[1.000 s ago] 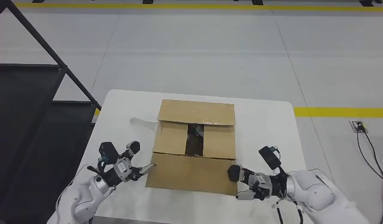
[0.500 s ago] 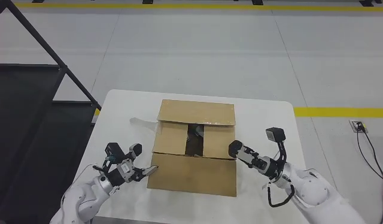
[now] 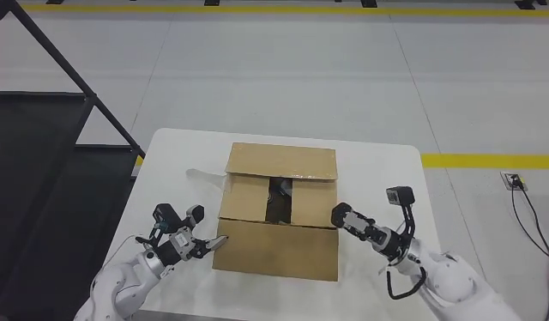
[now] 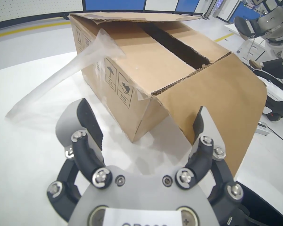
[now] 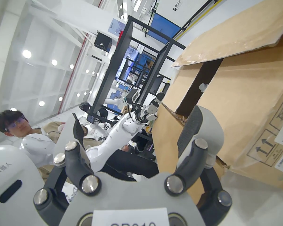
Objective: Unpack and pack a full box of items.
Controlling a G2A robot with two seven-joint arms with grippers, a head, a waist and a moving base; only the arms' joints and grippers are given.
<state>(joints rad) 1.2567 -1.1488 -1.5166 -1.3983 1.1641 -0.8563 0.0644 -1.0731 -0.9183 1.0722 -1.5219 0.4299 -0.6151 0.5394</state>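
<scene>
Sitting mid white counter point(image 3: 377, 162), brown cardboard box point(image 3: 279, 202) w/ top flaps part open. Its near flap point(image 3: 274, 251) hangs fwd; left pincer point(image 4: 143, 109) spread by flap's left corner, right pincer point(image 5: 134, 116) spread beside box's right near corner. Card prob. stiff, light; grip flap edges.

Bright ceiling lights point(image 5: 27, 54), soft faint shadows, wrist views bowed at edges

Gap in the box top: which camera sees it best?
The top view: it looks straight down into the gap in the box. Both wrist views catch that gap slantwise, as a dark stripe.
</scene>
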